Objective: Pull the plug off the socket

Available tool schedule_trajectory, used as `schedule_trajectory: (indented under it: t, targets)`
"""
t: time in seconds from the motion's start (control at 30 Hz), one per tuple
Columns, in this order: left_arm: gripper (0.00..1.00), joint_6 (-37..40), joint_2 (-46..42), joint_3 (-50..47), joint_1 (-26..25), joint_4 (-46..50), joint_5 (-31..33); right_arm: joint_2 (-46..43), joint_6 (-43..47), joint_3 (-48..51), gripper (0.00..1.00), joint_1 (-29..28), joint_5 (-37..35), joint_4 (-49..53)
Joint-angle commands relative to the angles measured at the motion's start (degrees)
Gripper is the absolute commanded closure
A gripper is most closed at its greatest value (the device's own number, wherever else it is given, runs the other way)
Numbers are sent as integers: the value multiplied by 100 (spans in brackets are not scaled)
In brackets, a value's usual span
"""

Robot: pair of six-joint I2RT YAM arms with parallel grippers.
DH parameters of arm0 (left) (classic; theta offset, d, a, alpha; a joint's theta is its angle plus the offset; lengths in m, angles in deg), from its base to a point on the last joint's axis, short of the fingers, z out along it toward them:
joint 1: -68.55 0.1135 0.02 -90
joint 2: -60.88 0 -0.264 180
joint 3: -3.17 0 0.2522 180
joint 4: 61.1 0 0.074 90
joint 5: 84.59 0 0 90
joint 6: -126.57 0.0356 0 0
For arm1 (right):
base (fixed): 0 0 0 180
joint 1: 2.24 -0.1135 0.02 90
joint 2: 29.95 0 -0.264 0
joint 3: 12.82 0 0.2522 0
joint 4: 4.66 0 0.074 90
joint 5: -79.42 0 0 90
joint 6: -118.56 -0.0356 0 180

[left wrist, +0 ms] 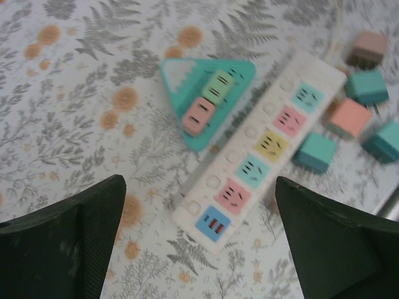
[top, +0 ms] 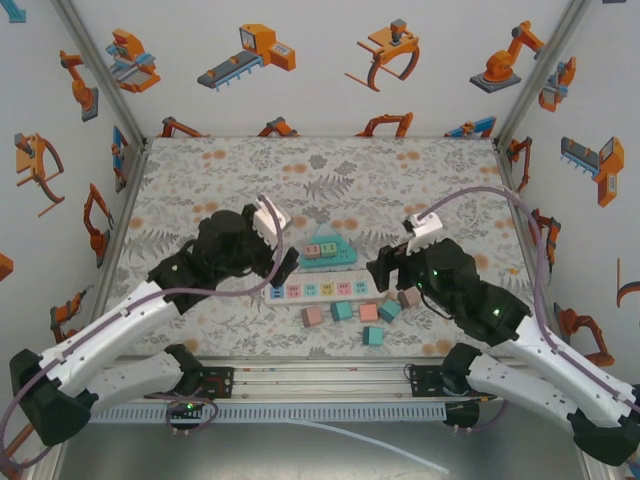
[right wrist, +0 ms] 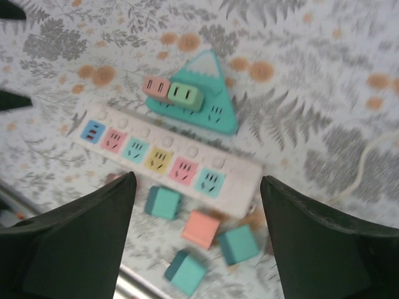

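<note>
Starting big: table (top: 400,170) under a fern-and-orange-flower cloth, boxed in by white walls (top: 330,90) plastered with robot stickers.

Then the two arms, reaching in from the near edge. Left arm (top: 110,335) angled toward the middle, with the left gripper (top: 282,262) (left wrist: 199,205) hanging over the blue-outlet end of the strip. Fingers (left wrist: 81,237) spread about as wide as they go, nothing between them, not touching anything. Right arm (top: 540,345) coming in from the other side, with the right gripper (top: 385,272) (right wrist: 196,180) over the opposite end of the strip. Also parted well wide in the wrist view, gripping nothing, just cloth and clutter showing in the gap.

Next, a long white power strip (top: 325,289) (left wrist: 262,143) (right wrist: 165,159) lying flat mid-table between the grippers, with a row of pastel outlets facing up.

Just behind it, close but can't tell if touching: teal triangular socket (top: 328,250) (left wrist: 240,68) (right wrist: 218,106), mountain-shaped.

Seated side by side in that socket, the task bits: pink plug (left wrist: 199,116) (right wrist: 156,87) and green plug (left wrist: 218,87) (right wrist: 185,94), both in and upright.

Smallest stuff: loose plugs (top: 342,311) (left wrist: 317,151) (right wrist: 201,228) in teal and pink, scattered on the cloth on the near side of the strip, toward the right gripper's end.
</note>
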Motion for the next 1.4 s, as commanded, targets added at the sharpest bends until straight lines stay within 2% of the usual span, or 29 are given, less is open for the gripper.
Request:
schedule_trajectory:
  t: [0.0,0.13,0.2,0.27,0.43,0.53,0.6,0.7,0.8,1.1,1.37]
  targets:
    - [3,-906,588,573,618,-523,-665,358,2492,-167,22,-28,381,-1217]
    - [3,-1821,1720,1566,1206,-154,-798,1133,4608,-419,19,10,1047,-1278]
    - [3,-2008,2246,2006,1358,48,-796,1576,5127,-687,19,185,1416,-1039]
    - [0,-2210,2710,2281,1444,25,-820,2014,5599,-1014,19,434,2103,-653]
    - [7,-2520,3742,2781,1570,7,-1167,2990,6093,-1428,23,964,3331,-386]
    - [9,-2608,4167,2923,1626,47,-1369,3605,6433,-1742,25,1038,3739,-33]
    - [12,-2939,4314,2842,1730,-79,-1484,4033,6607,-1950,27,1062,3954,139]
    - [18,-3420,4497,2701,1899,-166,-1586,4599,6829,-2176,34,1071,4055,244]
    - [19,-3381,4653,2757,1903,175,-1511,5084,7040,-2332,39,1072,3961,259]
    - [25,-3405,4728,2739,1904,291,-1747,5964,7048,-2614,43,1080,3853,66]
    - [34,-3541,4922,2663,1643,275,-1676,6314,7038,-2739,62,1080,3904,-42]
